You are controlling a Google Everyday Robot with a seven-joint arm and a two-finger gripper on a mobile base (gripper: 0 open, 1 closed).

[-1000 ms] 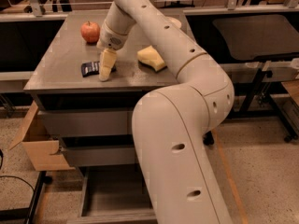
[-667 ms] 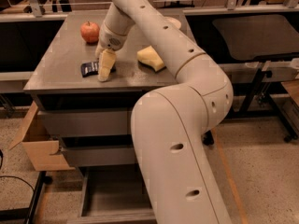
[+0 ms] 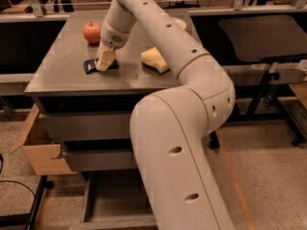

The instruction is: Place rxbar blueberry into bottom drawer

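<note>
The rxbar blueberry, a small dark flat bar, lies on the grey table top near its front left. My gripper is down at the bar's middle, covering part of it and touching or almost touching it. The bottom drawer is pulled out below the table near the floor, and its tray shows empty. My big white arm curves from the front of the view up over the table.
A red apple sits behind the bar on the table. A pale yellow sponge lies to the right of the gripper. An open cardboard box stands left of the drawers. Two shut drawers sit above the open one.
</note>
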